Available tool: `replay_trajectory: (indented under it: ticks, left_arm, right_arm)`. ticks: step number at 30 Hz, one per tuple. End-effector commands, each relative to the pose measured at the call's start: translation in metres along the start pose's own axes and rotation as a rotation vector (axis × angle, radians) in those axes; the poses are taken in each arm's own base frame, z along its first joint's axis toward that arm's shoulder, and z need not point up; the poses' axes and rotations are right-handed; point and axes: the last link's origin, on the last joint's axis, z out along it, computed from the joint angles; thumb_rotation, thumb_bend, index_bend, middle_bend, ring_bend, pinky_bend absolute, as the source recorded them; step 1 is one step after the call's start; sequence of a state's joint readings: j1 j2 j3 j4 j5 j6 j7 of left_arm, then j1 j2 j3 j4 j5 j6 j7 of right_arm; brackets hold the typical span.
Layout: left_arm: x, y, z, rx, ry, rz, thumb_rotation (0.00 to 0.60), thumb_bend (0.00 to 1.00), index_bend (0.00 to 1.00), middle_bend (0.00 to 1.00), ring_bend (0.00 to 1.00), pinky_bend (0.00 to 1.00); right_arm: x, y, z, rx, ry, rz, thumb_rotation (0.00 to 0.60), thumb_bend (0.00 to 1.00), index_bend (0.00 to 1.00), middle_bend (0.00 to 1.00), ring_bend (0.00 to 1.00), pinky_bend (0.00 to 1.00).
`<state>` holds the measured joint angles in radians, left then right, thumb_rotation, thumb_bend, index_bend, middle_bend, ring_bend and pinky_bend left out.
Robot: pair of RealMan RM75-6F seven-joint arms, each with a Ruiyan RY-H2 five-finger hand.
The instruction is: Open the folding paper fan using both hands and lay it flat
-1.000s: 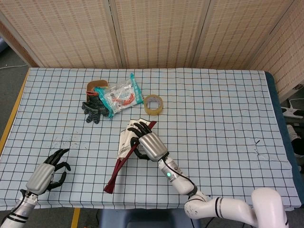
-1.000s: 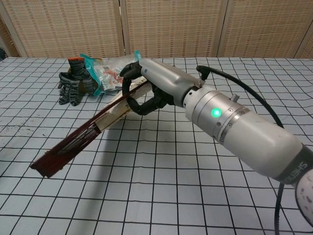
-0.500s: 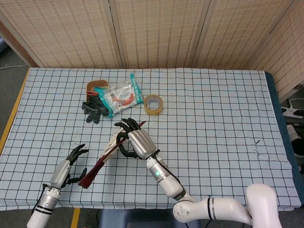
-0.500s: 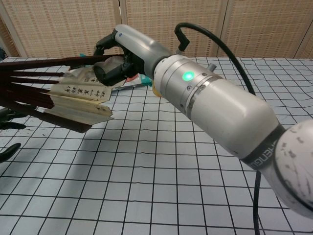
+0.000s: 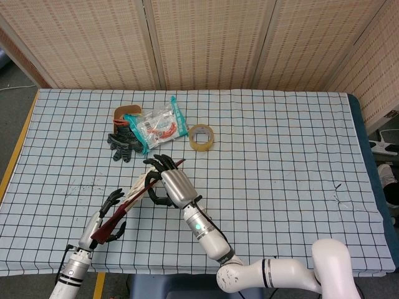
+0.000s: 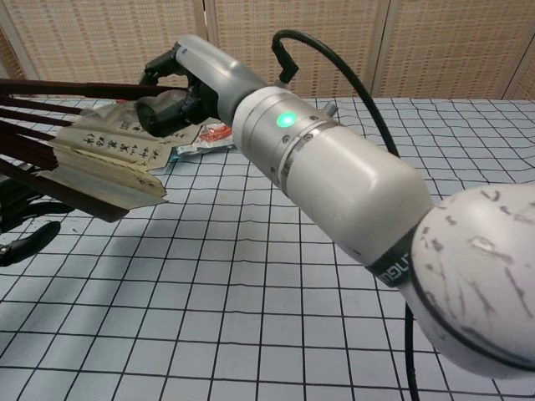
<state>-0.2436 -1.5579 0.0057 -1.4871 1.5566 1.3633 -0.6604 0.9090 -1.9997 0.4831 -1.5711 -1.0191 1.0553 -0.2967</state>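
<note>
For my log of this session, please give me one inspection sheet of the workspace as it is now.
Surface: table with checked cloth, small marks near its left edge.
Job's things: paper fan lifted off the table, partly spread.
Clutter: gloves, plastic packet, tape roll at the far side.
Hands: right hand grips the fan's upper part; left hand is at its lower end, contact unclear.
Cables: black cable along the right arm.
Surroundings: woven screen panels behind the table.
</note>
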Motion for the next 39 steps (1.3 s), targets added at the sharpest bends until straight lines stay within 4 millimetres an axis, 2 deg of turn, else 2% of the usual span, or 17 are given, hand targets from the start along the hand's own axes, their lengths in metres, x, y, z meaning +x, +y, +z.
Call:
replay_trajectory:
  ticks: [1, 7, 11, 18, 21, 24, 31, 39]
  left_arm:
    - [-0.009, 0.003, 0.010, 0.020, 0.026, -0.025, 0.600, 0.44, 0.10, 0.00, 0.00, 0.13]
    - [-0.023, 0.009, 0.021, 0.020, 0.075, -0.029, 0.600, 0.44, 0.11, 0.00, 0.00, 0.13]
    - [-0.030, 0.010, 0.027, 0.017, 0.099, -0.029, 0.600, 0.44, 0.16, 0.00, 0.00, 0.13]
    - [-0.033, 0.006, 0.030, 0.014, 0.157, -0.020, 0.600, 0.48, 0.56, 0.03, 0.00, 0.13]
    - [-0.033, 0.003, 0.031, 0.023, 0.170, -0.024, 0.600, 0.52, 0.62, 0.07, 0.00, 0.14]
    - [-0.037, 0.003, 0.031, 0.063, 0.159, -0.072, 0.600, 0.52, 0.62, 0.09, 0.00, 0.14]
    - [-0.044, 0.006, 0.028, 0.056, 0.114, -0.040, 0.600, 0.49, 0.58, 0.09, 0.00, 0.14]
    - [-0.036, 0.008, 0.026, 0.040, 0.098, -0.009, 0.600, 0.47, 0.52, 0.09, 0.00, 0.14]
  right_arm:
    - [-0.004, -0.001, 0.002, -0.004, 0.004, 0.006, 0.600, 0.61, 0.77, 0.14, 0.00, 0.00]
    - [-0.010, -0.003, 0.005, -0.011, 0.011, 0.024, 0.600, 0.61, 0.77, 0.14, 0.00, 0.00]
    - [-0.011, -0.004, 0.006, -0.006, 0.014, 0.012, 0.600, 0.61, 0.77, 0.14, 0.00, 0.00]
    - [-0.002, -0.003, 0.006, 0.002, 0.034, 0.011, 0.600, 0.61, 0.77, 0.14, 0.00, 0.00]
    - [0.006, 0.000, 0.005, 0.006, 0.043, -0.006, 0.600, 0.61, 0.76, 0.14, 0.00, 0.00]
    - [0.014, 0.004, 0.004, 0.001, 0.060, -0.051, 0.600, 0.61, 0.76, 0.14, 0.00, 0.00]
    - [0.029, 0.007, 0.002, 0.003, 0.083, -0.073, 0.600, 0.61, 0.76, 0.14, 0.00, 0.00]
    - [0.046, 0.018, 0.001, 0.008, 0.113, -0.143, 0.600, 0.61, 0.76, 0.14, 0.00, 0.00]
